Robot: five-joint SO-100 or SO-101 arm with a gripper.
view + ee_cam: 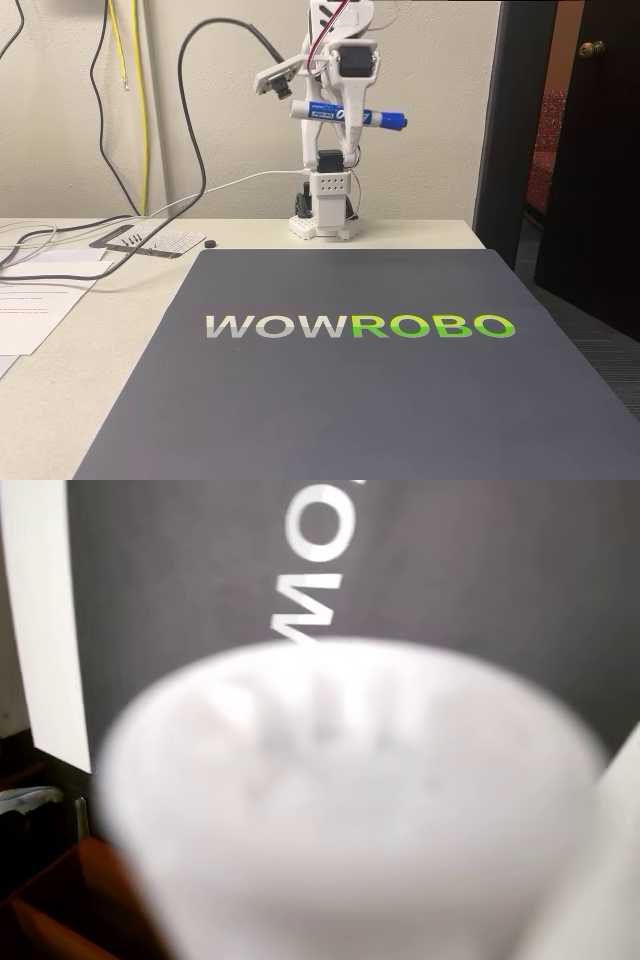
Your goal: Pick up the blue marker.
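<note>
In the fixed view the white arm is standing folded up at the far edge of the surface, and its claw is gripping the blue marker, holding it high in the air. The marker is lying level across the claw, its blue cap sticking out to the right of the claw and its white end to the left. Well below the claw, the dark mat with the WOWROBO lettering is covering the near part of the surface. Left of the claw, black and yellow cables are hanging down the wall. In the wrist view a blurred white shape is sitting very close to the lens, with the mat showing beyond it.
</note>
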